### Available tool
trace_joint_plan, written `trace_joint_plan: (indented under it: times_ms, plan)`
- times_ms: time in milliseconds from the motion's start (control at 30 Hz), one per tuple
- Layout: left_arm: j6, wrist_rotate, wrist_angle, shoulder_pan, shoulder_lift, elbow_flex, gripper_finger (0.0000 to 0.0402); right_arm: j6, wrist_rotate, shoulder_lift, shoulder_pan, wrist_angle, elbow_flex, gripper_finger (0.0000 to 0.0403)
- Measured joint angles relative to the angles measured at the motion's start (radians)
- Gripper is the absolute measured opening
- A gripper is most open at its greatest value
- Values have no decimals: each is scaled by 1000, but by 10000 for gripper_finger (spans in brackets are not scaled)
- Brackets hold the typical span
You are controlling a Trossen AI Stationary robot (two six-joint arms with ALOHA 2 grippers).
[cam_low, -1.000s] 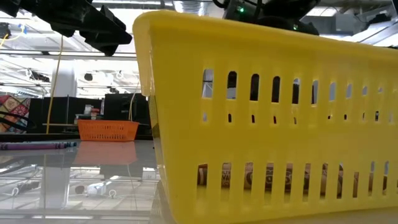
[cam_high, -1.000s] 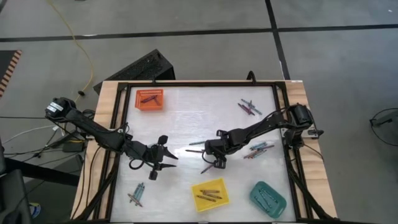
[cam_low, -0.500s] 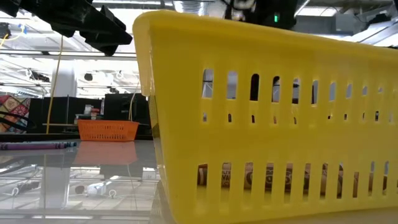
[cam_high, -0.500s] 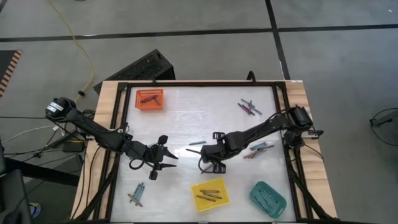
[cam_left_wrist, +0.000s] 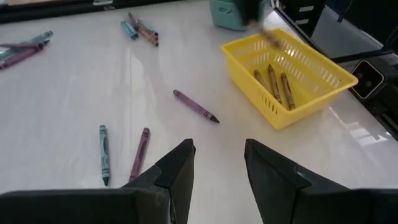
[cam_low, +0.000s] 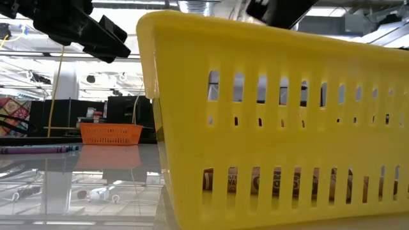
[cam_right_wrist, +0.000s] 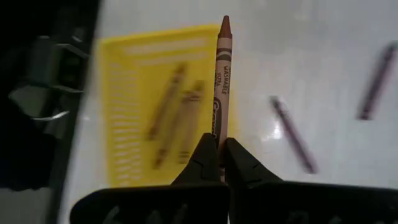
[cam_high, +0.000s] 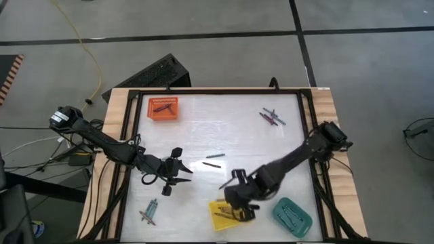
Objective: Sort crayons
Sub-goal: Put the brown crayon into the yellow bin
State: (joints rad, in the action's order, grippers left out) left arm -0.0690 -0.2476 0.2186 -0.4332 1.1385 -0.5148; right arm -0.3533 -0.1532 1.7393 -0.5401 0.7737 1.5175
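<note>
Pinching a brown crayon point(cam_right_wrist: 222, 81), right gripper point(cam_right_wrist: 216, 155) over yellow tray point(cam_high: 218, 205); purple crayon point(cam_left_wrist: 195, 106) beside tray; left gripper point(cam_left_wrist: 216, 165) spread, well left.

Two arms and three trays share the table: one orange tray point(cam_high: 153, 115), one yellow tray point(cam_left_wrist: 273, 115), one teal tray point(cam_high: 303, 221). The right claw point(cam_right_wrist: 219, 146) grips a single brown crayon point(cam_right_wrist: 222, 74) above the yellow tray, where three crayons point(cam_left_wrist: 272, 78) lie side by side. Just ahead of the left claw point(cam_left_wrist: 217, 149), three loose crayons rest on the white top: one teal point(cam_left_wrist: 103, 152) and two purple point(cam_left_wrist: 196, 106). Farther beyond that claw are two small bunches point(cam_left_wrist: 140, 28), and another sits behind it point(cam_high: 148, 213); the crayons in each bunch overlap too closely for a sure count.
</note>
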Motion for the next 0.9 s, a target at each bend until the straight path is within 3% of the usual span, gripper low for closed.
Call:
trace_joint_plan:
  times_ms: [233,467,700,900]
  plan:
    - [1,-45,16,3,0,0,133,-65,-29,0,-66,-77,-14,0]
    - [-6,-54,24,13,0,0,133,-117,13,0,-80,-287,-179,0]
    - [-15,-56,25,30,0,0,133,-121,1,4,-96,-306,-200,0]
    - [-15,-56,26,60,0,0,133,-117,49,51,-84,-281,-204,4]
